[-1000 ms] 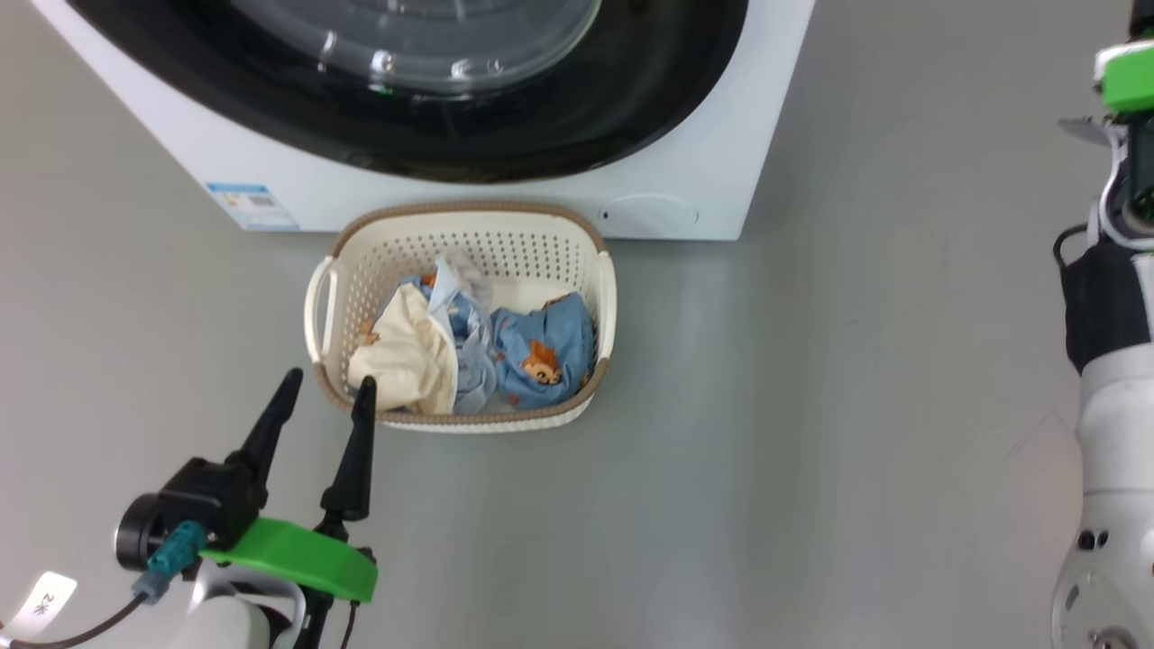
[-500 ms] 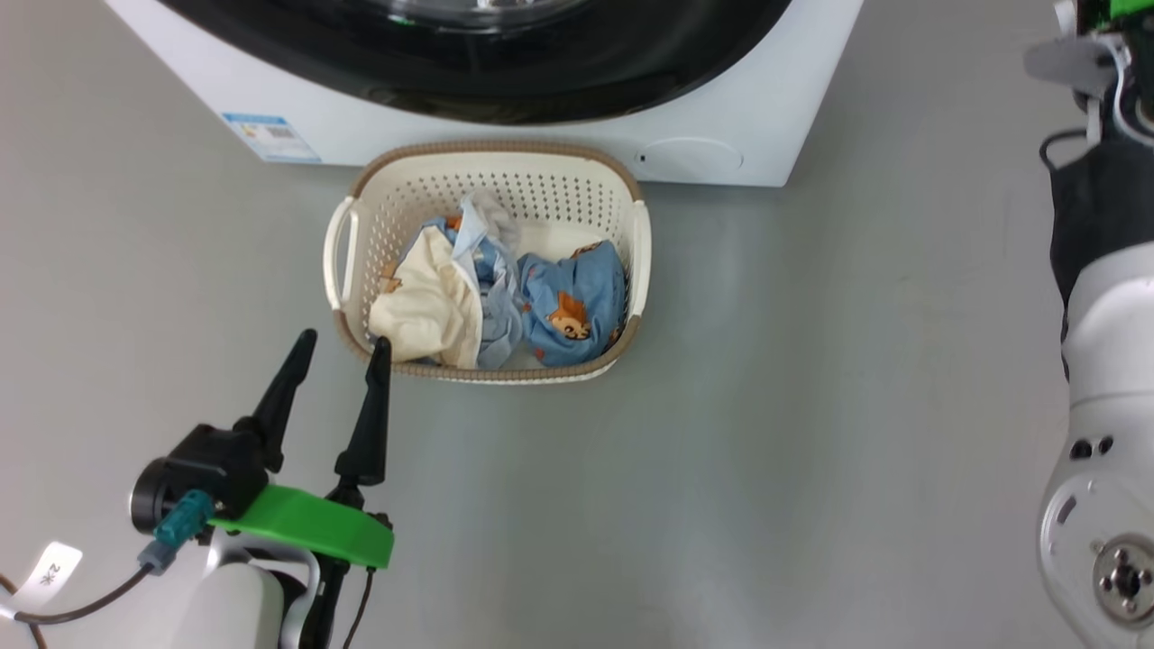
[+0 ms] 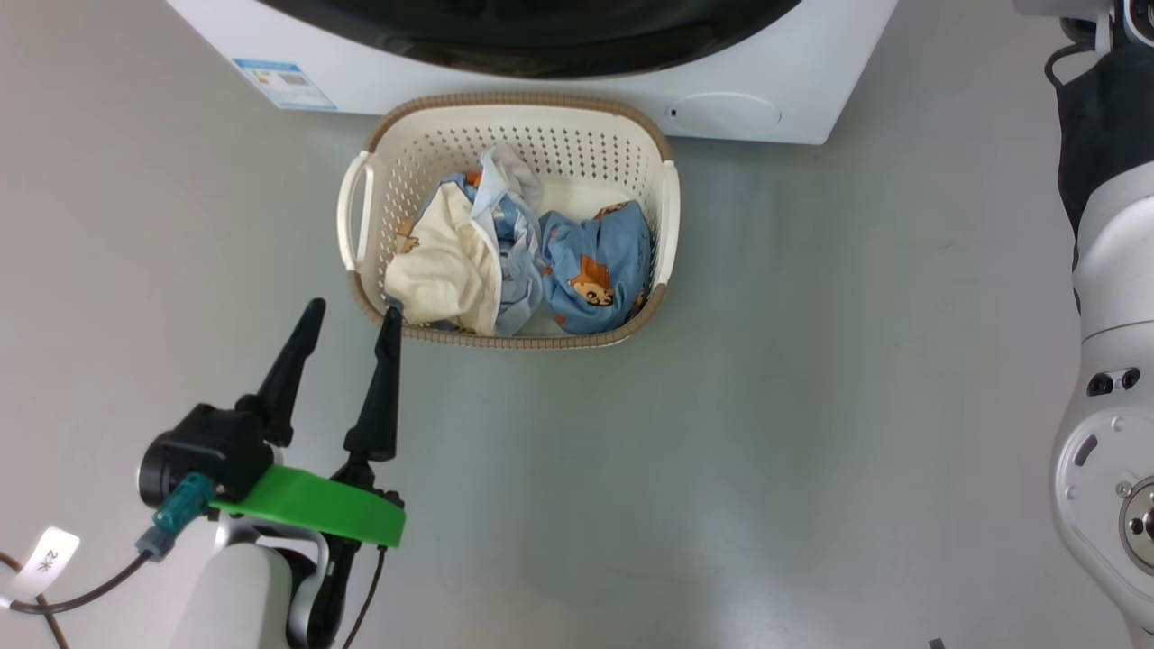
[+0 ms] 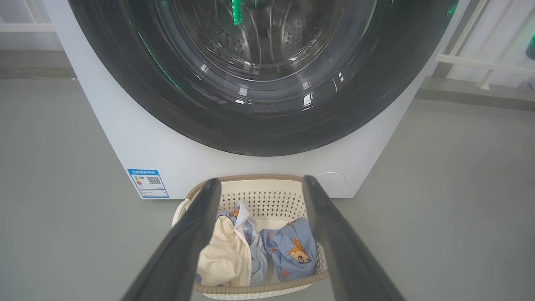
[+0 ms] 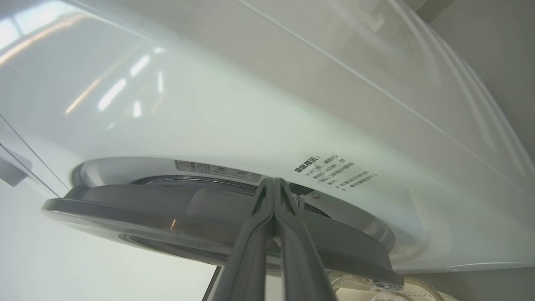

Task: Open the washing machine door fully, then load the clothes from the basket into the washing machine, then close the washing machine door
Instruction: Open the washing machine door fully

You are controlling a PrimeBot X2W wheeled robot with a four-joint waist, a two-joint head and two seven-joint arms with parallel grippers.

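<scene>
The washing machine stands at the top of the head view, its door showing as a black rim. On the floor in front sits the basket holding the clothes, blue printed fabric beside a cream piece. My left gripper is open, its fingertips at the basket's near-left corner and nothing between them. The left wrist view looks between the open left gripper at the basket, the clothes and the door. My right gripper is shut, its tips at the edge of the door, which stands slightly off the machine front.
My pale right forearm runs up the right edge of the head view. A blue label and a round hatch mark the machine's lower front. Grey floor surrounds the basket. White railing stands behind the machine to the right.
The head camera has moved, so the machine and basket have slid up and to the right in the picture. The right wrist has left the top edge. Both grippers hold their states.
</scene>
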